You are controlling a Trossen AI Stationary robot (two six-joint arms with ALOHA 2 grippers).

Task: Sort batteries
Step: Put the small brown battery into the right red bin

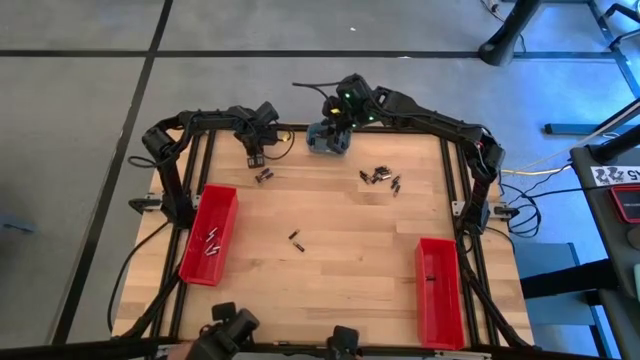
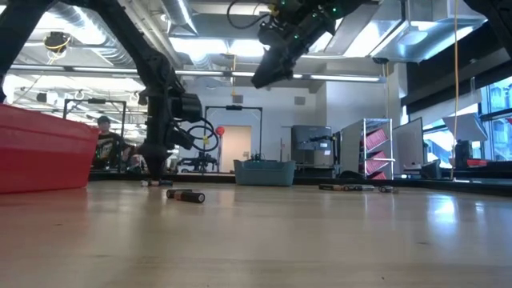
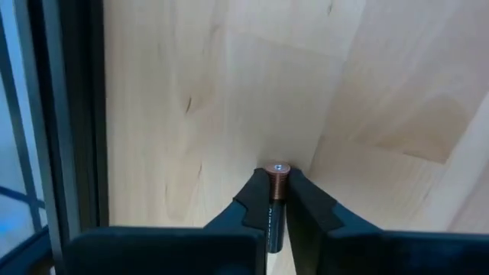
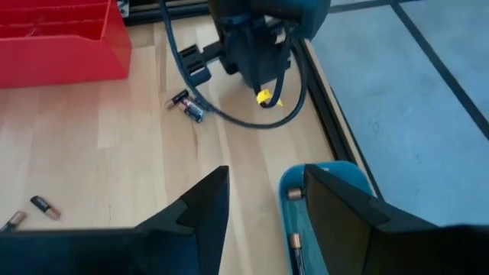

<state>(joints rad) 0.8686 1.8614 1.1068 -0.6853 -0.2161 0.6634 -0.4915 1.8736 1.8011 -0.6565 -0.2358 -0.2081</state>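
Wooden planks are forming the surface (image 1: pixel 330 260), which is sitting inside a dark frame on a grey floor. Two red bins are resting on it: the left bin (image 1: pixel 209 233) is holding a few batteries, and the right bin (image 1: pixel 438 290) is lying well apart at the opposite side.

Near the far left corner, the left gripper (image 3: pixel 276 200) is pointing down at the wood with its jaws closed on a battery (image 3: pixel 276 183). That battery is standing between the fingertips, its copper-coloured end sticking out toward the wood. Two more batteries (image 1: pixel 263 175) are lying just beside this gripper.

At the far edge, the right gripper (image 4: pixel 263 200) is hanging above a grey-blue dish (image 1: pixel 327 140) with its jaws parted and gripping nothing. A couple of batteries are lying inside the dish.

A cluster of batteries (image 1: pixel 380 178) is lying on the wood to the right of the dish. A lone pair (image 1: pixel 296 240) is lying near the middle of the surface.

Beyond the surface, the low view is showing a workshop room with a person (image 2: pixel 104 140) far off at the left.
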